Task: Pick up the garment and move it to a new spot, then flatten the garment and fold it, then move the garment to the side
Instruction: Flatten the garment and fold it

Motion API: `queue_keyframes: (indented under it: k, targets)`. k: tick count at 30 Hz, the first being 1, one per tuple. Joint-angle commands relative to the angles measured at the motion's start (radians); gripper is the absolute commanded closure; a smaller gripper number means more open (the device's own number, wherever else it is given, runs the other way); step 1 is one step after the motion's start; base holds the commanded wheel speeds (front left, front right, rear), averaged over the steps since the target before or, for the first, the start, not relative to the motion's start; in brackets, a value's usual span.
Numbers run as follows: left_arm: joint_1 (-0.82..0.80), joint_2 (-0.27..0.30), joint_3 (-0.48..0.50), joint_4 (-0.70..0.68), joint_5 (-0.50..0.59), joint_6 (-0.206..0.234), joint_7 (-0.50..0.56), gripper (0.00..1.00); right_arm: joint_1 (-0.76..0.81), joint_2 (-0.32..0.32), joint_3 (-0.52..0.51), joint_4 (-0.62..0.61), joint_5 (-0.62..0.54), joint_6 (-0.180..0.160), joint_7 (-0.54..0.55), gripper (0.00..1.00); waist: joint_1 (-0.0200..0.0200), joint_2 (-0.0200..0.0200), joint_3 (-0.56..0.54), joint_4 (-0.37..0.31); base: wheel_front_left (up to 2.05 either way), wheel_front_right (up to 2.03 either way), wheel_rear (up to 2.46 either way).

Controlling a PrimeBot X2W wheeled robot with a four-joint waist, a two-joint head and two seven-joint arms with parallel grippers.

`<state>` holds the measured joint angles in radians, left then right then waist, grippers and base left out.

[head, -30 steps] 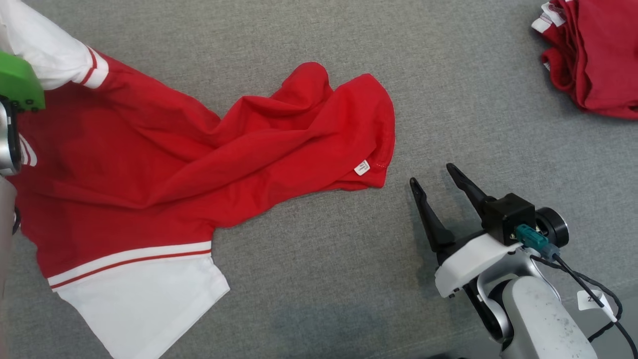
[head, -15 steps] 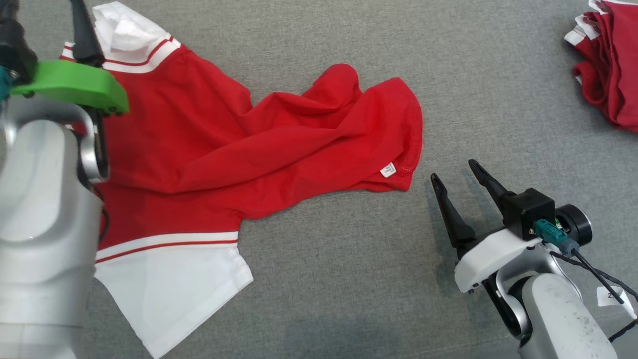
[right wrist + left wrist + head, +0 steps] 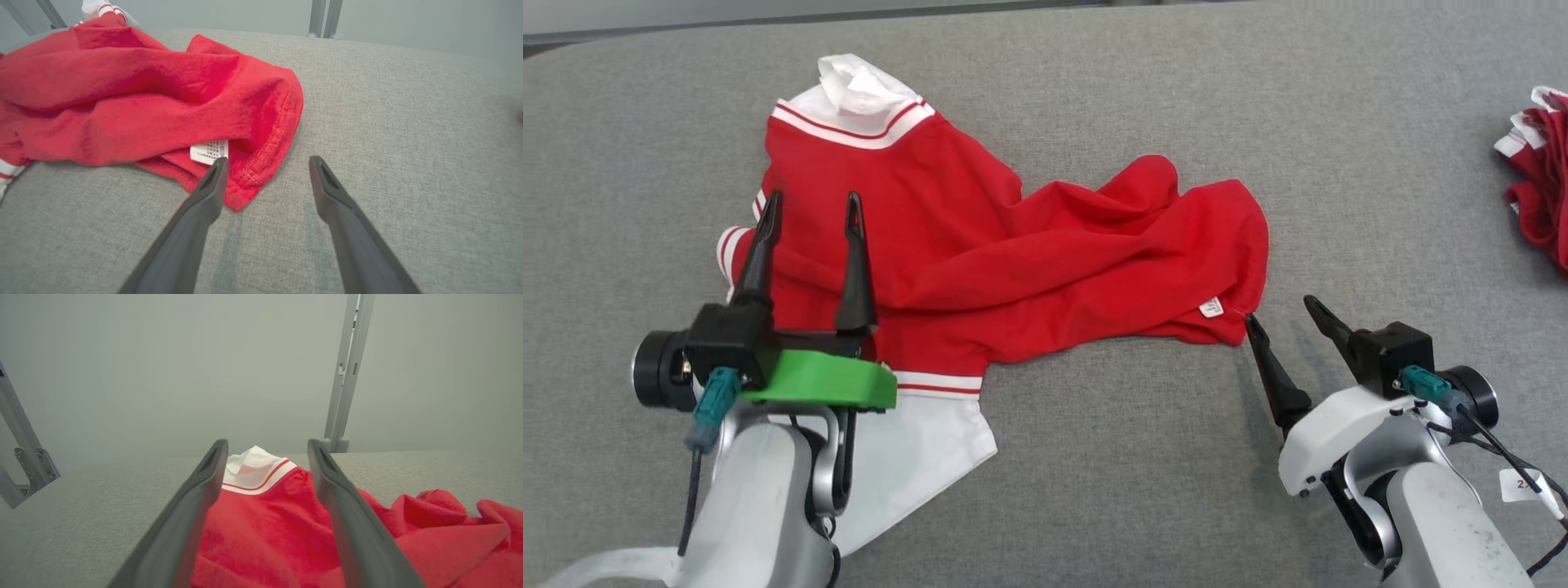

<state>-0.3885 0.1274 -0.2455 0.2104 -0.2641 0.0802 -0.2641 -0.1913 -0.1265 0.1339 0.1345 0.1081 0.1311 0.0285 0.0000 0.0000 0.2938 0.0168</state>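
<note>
left claw [image 3: 814,196] spread, right claw [image 3: 1278,309] spread

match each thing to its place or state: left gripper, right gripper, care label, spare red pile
Things:
1 left gripper
2 right gripper
3 care label
4 spare red pile

Places or states:
a small white tag just inside the garment's hem corner
b open, above the garment's end with the white sleeves
c at the far right edge of the head view, apart from the garment
d open, one fingertip at the hem corner

Pairs: 1-b, 2-d, 3-a, 4-c
</note>
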Motion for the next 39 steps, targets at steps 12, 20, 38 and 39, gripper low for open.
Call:
queue_keyframes:
  k: [12, 20, 38, 39]
  targets:
    - [0.287, -0.036, 0.005, -0.226, 0.055, -0.048, -0.001, 0.0, -0.015, 0.051, -0.074, 0.072, -0.018, -0.001, 0.063, 0.0, 0.0, 0.0, -0.047, 0.07, 0.0, 0.0, 0.0]
    - [0.402, -0.035, 0.046, -0.296, 0.064, -0.113, -0.001, 0.0, -0.025, 0.072, -0.153, 0.087, -0.047, -0.001, 0.079, 0.0, 0.0, 0.0, -0.021, 0.1, 0.0, 0.0, 0.0]
    - [0.382, -0.065, 0.111, -0.272, 0.098, -0.162, -0.001, 0.0, -0.06, 0.073, -0.163, 0.138, -0.055, -0.001, 0.123, 1.0, 0.0, 0.0, 0.005, 0.147, 0.0, 0.0, 0.0]
    - [0.384, -0.066, 0.114, -0.269, 0.1, -0.163, -0.001, 0.0, -0.061, 0.073, -0.162, 0.127, -0.069, -0.001, 0.114, 1.0, 0.0, 0.0, -0.001, 0.145, 0.0, 0.0, 0.0]
